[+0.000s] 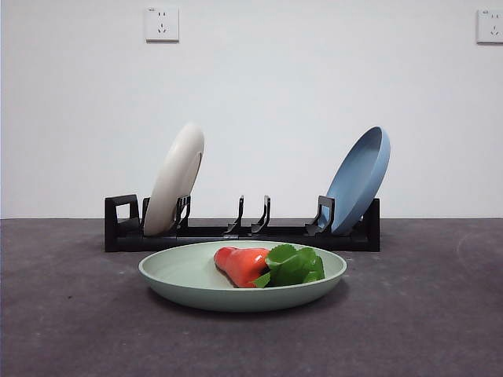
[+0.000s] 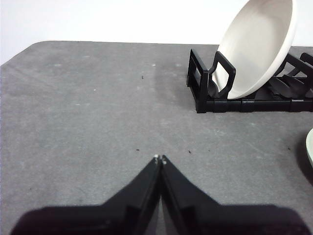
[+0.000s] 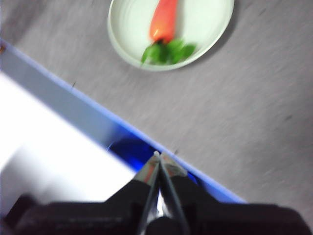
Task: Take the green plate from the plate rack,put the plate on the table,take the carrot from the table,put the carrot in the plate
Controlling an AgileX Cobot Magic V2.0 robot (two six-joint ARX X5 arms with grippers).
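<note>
The green plate (image 1: 189, 275) lies flat on the dark grey table (image 1: 71, 314), just in front of the black plate rack (image 1: 236, 233). Inside the plate rests the carrot (image 1: 244, 264), orange-red body to the left, green leaves to the right. The right wrist view shows the same plate (image 3: 205, 19) and carrot (image 3: 164, 19) from above, well away from my right gripper (image 3: 159, 155), which is shut and empty over the table's edge. My left gripper (image 2: 160, 158) is shut and empty, low over bare table left of the rack (image 2: 203, 83). Neither arm shows in the front view.
A cream-white plate (image 1: 174, 179) leans in the rack's left slot and a blue plate (image 1: 357, 179) in its right slot; the middle prongs hold nothing. The white plate (image 2: 257, 44) is well away from my left gripper. A blue strip (image 3: 73, 103) runs along the table's edge.
</note>
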